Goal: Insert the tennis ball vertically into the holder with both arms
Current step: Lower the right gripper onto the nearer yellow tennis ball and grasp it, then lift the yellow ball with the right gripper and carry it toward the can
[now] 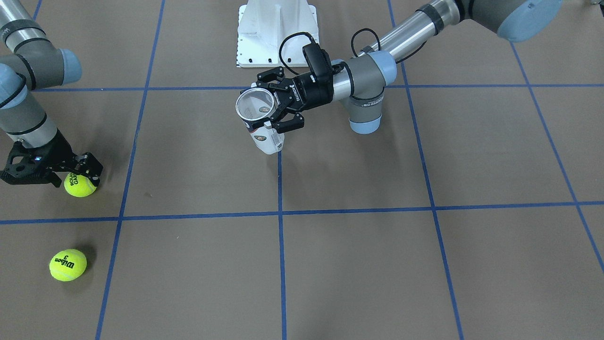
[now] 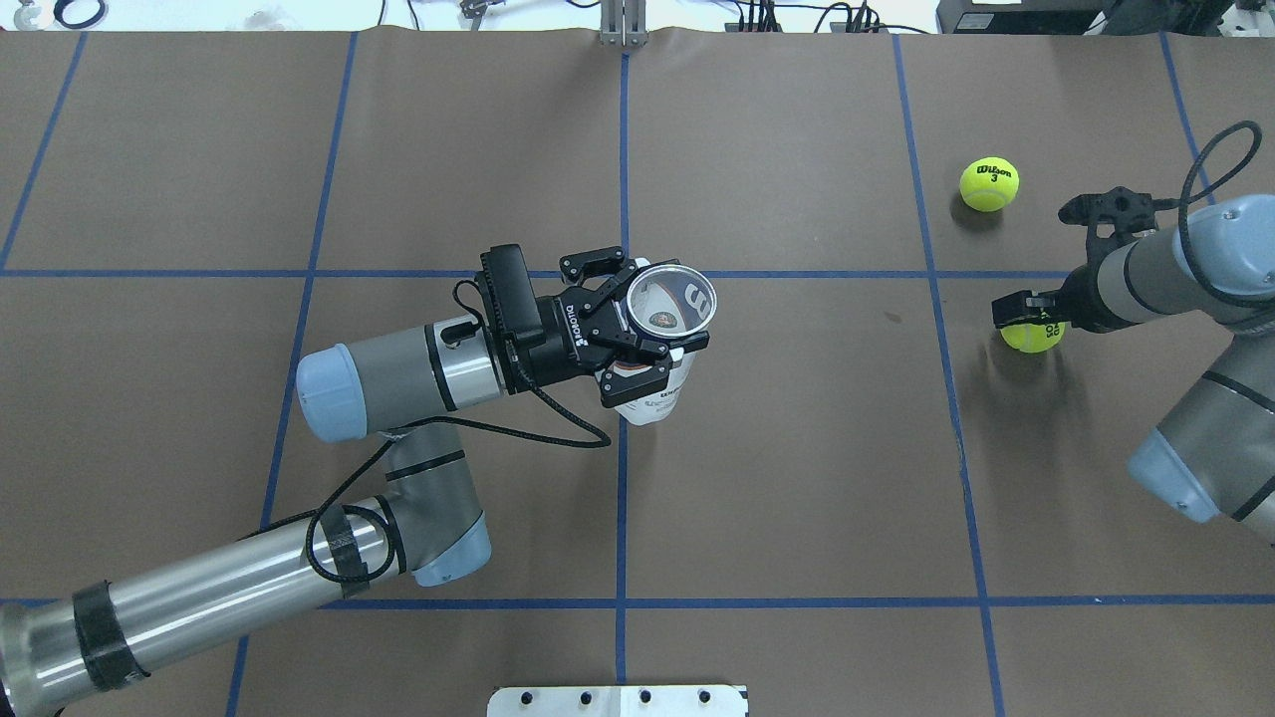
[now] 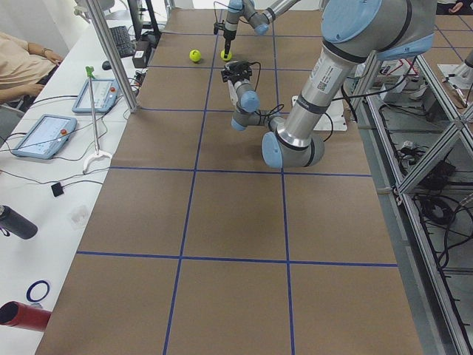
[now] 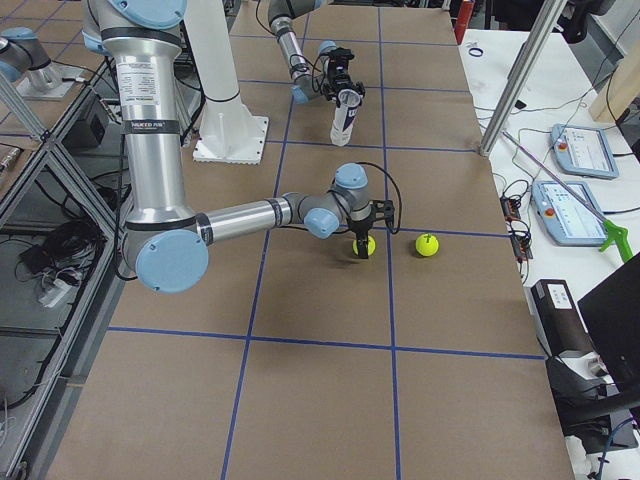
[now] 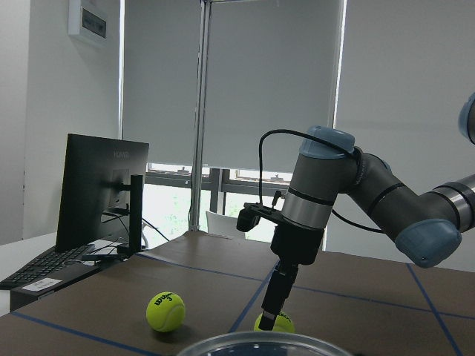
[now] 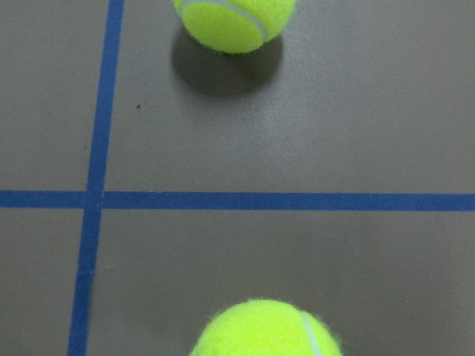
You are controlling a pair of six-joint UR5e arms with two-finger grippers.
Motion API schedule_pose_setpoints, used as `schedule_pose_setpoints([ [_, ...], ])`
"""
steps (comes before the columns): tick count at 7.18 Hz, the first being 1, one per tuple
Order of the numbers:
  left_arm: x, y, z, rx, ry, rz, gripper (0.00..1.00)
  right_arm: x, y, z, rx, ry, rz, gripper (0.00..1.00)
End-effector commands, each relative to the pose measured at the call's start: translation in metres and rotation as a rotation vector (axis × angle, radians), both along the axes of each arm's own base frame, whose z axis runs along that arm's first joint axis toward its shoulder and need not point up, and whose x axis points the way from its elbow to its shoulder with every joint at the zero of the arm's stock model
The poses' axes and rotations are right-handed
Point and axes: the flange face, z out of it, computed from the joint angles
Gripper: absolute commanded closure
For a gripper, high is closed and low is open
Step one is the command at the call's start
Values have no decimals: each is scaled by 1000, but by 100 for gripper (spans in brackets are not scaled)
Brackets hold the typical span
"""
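The left gripper (image 1: 282, 100) is clasping the holder (image 1: 269, 139) upright, open end up, near the middle of the table (image 1: 358, 255). The right gripper (image 1: 85, 166) is hanging over a tennis ball (image 1: 80, 185); its jaws are open.

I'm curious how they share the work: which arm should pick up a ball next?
The right arm: its jaws sit at a tennis ball, while the left arm has its jaws around the holder, open end up.
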Motion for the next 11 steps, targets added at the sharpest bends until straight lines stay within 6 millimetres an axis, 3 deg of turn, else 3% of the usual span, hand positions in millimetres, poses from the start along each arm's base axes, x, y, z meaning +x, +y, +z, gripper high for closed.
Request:
schedule_pose_setpoints([
  [1,1,1,0,0,0,1,42,-1,0,2,-3,2,4,86],
  [3,0,0,0,0,0,0,42,-2,0,-18,17,-27,-1,100],
  [4,0,1,0,0,0,1,42,-1,3,-39,29,-61,-13,100],
  [6,2,3,2,-1,-3,6,42,21,-3,-88,32,-168,2,100],
  [7,3,5,3,-2,-4,9,42,33,-10,-140,-12,-228,11,100],
  [9,8,13,13,2,1,22,42,37,-13,-268,-66,-242,32,100],
  [10,12,12,24,4,3,22,41,36,-12,-311,-84,-261,49,100],
  [11,12,13,26,9,11,23,41,40,-4,-325,-80,-283,48,100],
])
